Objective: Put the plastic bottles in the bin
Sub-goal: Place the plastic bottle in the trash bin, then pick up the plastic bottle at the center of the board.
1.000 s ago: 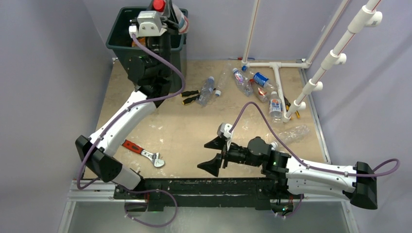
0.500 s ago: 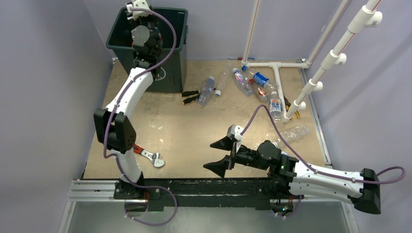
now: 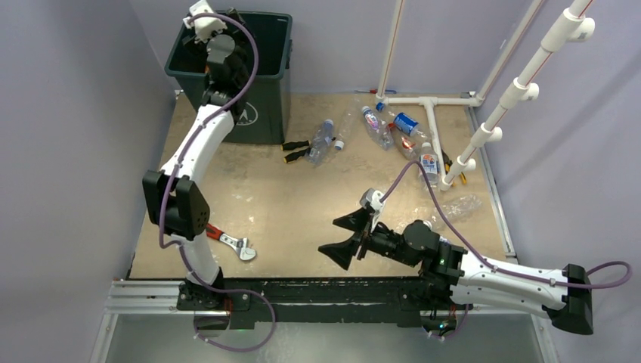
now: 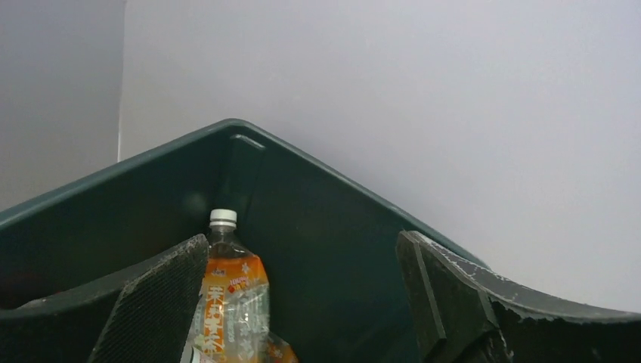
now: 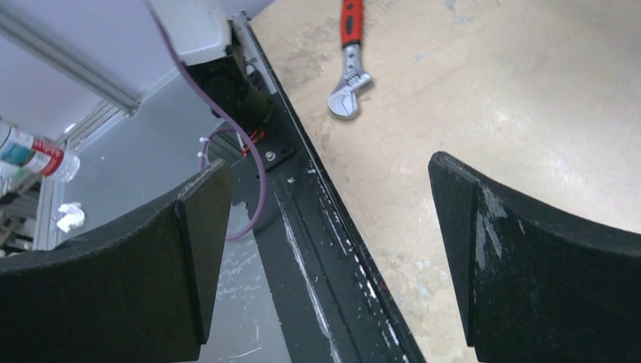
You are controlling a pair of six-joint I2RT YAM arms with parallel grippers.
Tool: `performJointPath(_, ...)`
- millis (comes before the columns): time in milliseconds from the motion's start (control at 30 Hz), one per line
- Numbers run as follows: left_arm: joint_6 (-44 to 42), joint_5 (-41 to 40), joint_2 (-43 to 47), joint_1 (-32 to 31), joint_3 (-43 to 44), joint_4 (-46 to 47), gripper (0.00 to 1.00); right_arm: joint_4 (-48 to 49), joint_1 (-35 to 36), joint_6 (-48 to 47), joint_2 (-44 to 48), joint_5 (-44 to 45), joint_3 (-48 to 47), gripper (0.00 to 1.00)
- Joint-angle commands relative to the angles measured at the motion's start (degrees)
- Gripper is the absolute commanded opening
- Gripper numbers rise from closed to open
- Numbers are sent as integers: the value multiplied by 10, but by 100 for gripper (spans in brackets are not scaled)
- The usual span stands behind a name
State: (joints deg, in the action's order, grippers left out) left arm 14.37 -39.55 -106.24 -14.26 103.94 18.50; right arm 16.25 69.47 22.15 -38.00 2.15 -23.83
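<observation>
The tan bench (image 3: 287,204), scuffed and speckled, sat between plain grey walls (image 3: 75,151), with white pipes (image 3: 435,125) rising at its far right corner. The bin (image 3: 270,113) stood at the far left corner. The left claw (image 4: 302,257) hung over it, jaws wide and empty, and an orange-labelled bottle (image 4: 227,295) leaned in a corner inside. More bottles (image 3: 376,126) lay scattered towards the far edge and the right side by the pipes. The right claw (image 3: 327,236) hovered wide and empty above the near middle. A wrench (image 3: 227,240) lay near the near left corner.
</observation>
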Motion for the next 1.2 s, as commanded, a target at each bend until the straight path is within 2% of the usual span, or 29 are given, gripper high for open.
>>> performJointPath(0, 94, 0, 102, 2, 27, -49, 95, -24, 2, 81, -11, 98, -15, 99)
performJointPath(100, 140, 54, 155, 2, 21, -130, 96, -30, 2, 90, -26, 125, -36, 99)
performJointPath(233, 212, 132, 252, 1, -46, -239, 97, -27, 1, 93, -75, 198, -73, 99)
performJointPath(333, 255, 204, 332, 1, -144, -282, 98, -60, -1, 114, -148, 306, -127, 99)
performJointPath(400, 273, 244, 390, 1, -241, -292, 99, -75, -10, 137, -199, 348, -168, 99)
performJointPath(500, 299, 286, 467, -3, -355, -315, 99, -75, -38, 167, -261, 359, -199, 99)
performJointPath(600, 315, 306, 530, -14, -444, -349, 99, -71, -97, 212, -310, 333, -212, 99)
performJointPath(700, 321, 327, 588, -18, -507, -376, 99, -48, -147, 239, -356, 308, -212, 98)
performJointPath(967, 342, 366, 713, -19, -647, -406, 99, -3, -231, 267, -481, 329, -248, 95)
performJointPath(1167, 371, 406, 761, -19, -747, -369, 98, 4, -274, 233, -605, 367, -354, 94)
